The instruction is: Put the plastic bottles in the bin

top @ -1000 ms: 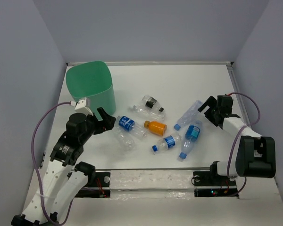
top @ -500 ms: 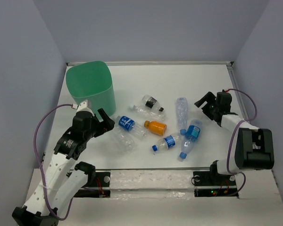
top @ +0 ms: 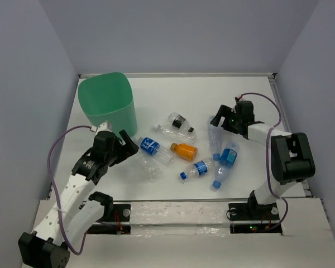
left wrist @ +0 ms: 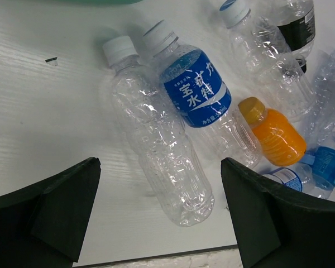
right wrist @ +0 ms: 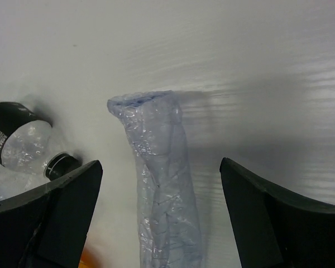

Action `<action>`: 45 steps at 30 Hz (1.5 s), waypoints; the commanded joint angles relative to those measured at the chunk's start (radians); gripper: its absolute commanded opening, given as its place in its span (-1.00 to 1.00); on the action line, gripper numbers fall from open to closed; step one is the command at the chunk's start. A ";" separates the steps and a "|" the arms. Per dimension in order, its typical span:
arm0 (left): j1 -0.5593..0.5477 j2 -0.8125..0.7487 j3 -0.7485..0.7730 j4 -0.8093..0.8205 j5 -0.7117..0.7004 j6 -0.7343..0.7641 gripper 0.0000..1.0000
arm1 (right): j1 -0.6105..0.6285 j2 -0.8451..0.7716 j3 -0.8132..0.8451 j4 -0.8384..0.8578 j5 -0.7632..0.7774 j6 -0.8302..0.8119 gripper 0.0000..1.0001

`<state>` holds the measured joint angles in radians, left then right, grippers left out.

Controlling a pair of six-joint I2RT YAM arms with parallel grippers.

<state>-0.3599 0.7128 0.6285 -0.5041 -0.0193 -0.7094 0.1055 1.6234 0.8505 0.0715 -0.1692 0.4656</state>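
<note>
A: Start near. What are the left jaws doing?

B: They stand wide apart and hold nothing. They hover over a clear unlabelled bottle [left wrist: 156,156] lying on the surface [top: 173,95], right against a blue-labelled bottle [left wrist: 198,92].

A: What is the risk there?

B: I judge that closing could catch both bottles. Or 1 finger could land on the neighbour and squirt the clear one away. The orange bottle [top: 185,150] lies just beside them.

A: And the right jaws, farther out?

B: They are also apart, straddling the base end of a crumpled clear bottle [right wrist: 162,184] without clamping it. Thin crushed plastic may fold and slip under a squeeze. The black-labelled bottle [top: 179,121] is near enough to be nudged.

A: And the bin [top: 121,120]?

B: It stands upright at the far left, just beyond the left arm, and no bottle shows inside it. It is well apart from the right arm, so a weak grip could drop the bottle on the way across.
</note>
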 commanded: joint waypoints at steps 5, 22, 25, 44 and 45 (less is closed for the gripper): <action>-0.007 0.068 -0.044 0.076 0.048 -0.038 0.98 | 0.031 0.072 0.078 -0.004 0.003 -0.064 0.48; -0.057 0.211 -0.115 0.219 -0.050 -0.090 0.98 | 0.049 -0.152 0.050 0.093 0.201 -0.082 -1.00; -0.071 0.237 -0.136 0.256 -0.059 -0.102 0.98 | 0.063 -0.215 0.061 0.114 0.224 -0.087 -1.00; -0.086 0.290 -0.214 0.434 -0.074 -0.105 0.98 | 0.620 0.033 0.703 0.525 0.218 -0.248 -1.00; -0.085 0.290 -0.214 0.435 -0.076 -0.105 0.98 | 0.637 0.064 0.790 0.531 0.218 -0.277 -1.00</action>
<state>-0.4397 1.0000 0.4313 -0.1207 -0.0723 -0.8139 0.6735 1.5814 1.4532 0.4492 0.0410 0.2878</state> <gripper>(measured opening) 0.989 0.242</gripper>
